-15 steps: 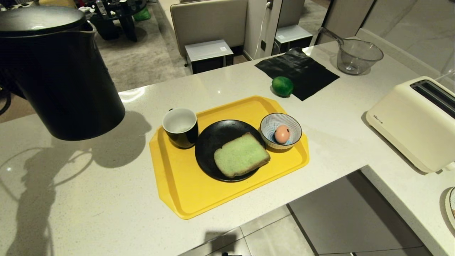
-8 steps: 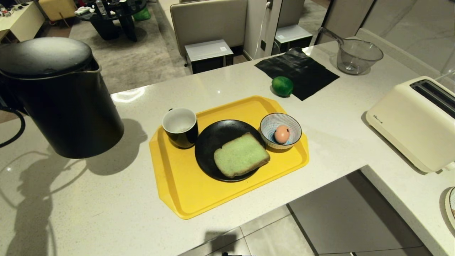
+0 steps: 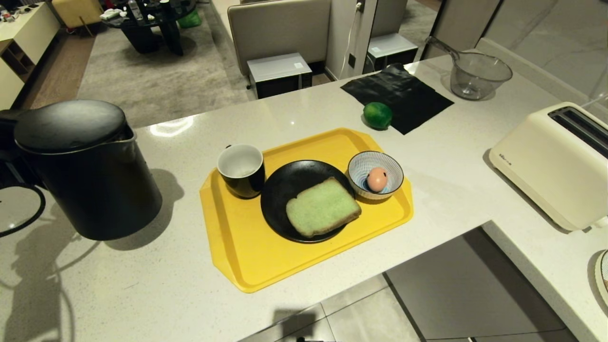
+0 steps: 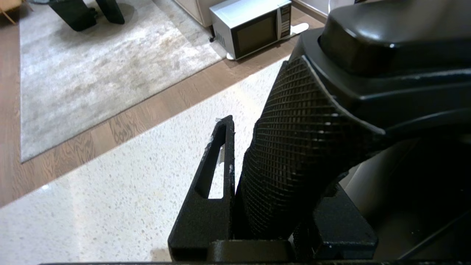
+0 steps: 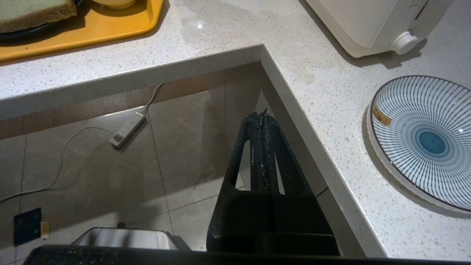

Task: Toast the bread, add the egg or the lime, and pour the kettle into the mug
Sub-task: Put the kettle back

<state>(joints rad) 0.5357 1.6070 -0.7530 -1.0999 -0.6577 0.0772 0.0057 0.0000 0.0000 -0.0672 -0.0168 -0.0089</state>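
The left gripper (image 4: 235, 184) has its fingers (image 4: 217, 162) closed on the textured black side handle (image 4: 294, 154) of the tall matte black cylindrical kettle (image 3: 88, 175), one finger pressed along the handle's flank. In the head view the kettle sits upright at the left of the pale speckled stone table (image 3: 142, 285), its shadow tight under its base; I cannot tell whether the base touches the table or hangs just above it. Its domed black lid (image 3: 69, 126) is on.

The right gripper (image 5: 263, 147) is parked off the table's edge over the tiled floor, its fingers pressed fully together and empty.

Further out, the short glossy black mug with a white inside (image 3: 241, 170) stands on the far left corner of the yellow plastic tray (image 3: 247, 256), well apart from the kettle. Beside it, the thick pale green slice of bread (image 3: 322, 206) lies on a round black plate (image 3: 285, 190), and the small pinkish-brown egg (image 3: 376, 179) rests in a blue-and-white striped bowl (image 3: 375, 173). The round dark green lime (image 3: 377, 115) lies on the table behind the tray, at the edge of a black cloth (image 3: 396, 95). A cream toaster (image 3: 551, 161) stands at the right.

The kettle step looks to be in hand, apparently in its setting-down phase. The next move calls for seating the base flat, then parting the fingers without tipping the kettle.
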